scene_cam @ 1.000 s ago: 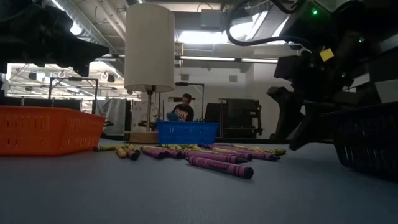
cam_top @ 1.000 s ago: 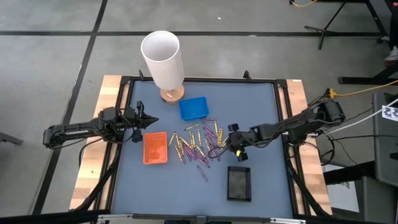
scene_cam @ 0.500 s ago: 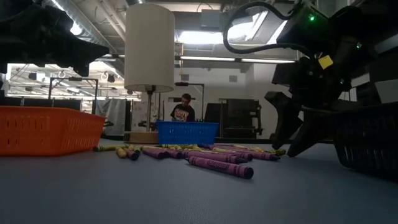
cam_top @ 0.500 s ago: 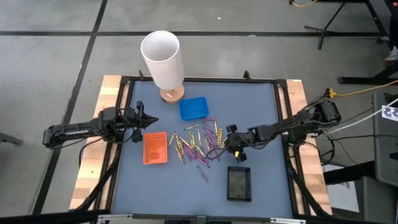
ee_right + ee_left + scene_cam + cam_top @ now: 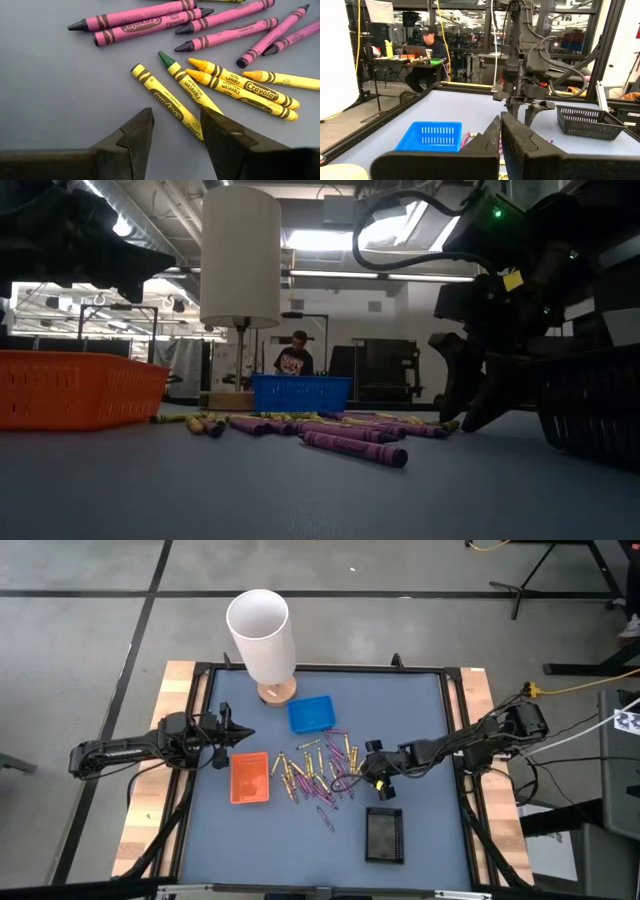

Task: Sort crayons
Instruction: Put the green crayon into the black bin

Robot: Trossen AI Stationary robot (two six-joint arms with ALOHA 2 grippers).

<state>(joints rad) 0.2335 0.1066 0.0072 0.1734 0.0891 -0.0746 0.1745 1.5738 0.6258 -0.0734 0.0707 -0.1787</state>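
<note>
Crayons [image 5: 320, 775] scattered mid-table, well clear of every edge of the grey table [image 5: 420, 710]; bare surface toward the far right corner. Right gripper [image 5: 372, 773] low at the pile's right fringe, fingers spread over a yellow crayon [image 5: 166, 99], nothing held. Left gripper [image 5: 232, 737] closed, empty, near the left edge. Person [image 5: 293, 358] seated in room beyond.

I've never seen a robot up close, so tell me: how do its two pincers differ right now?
The left pincer is shut, its fingers pressed together; the right pincer stands open.
The left pincer hangs at the table's left side by the orange tray, away from the crayons; the right pincer sits low at the edge of the crayons, a yellow crayon lying before its gap.
Both are dark, two-fingered, and hold nothing.
</note>
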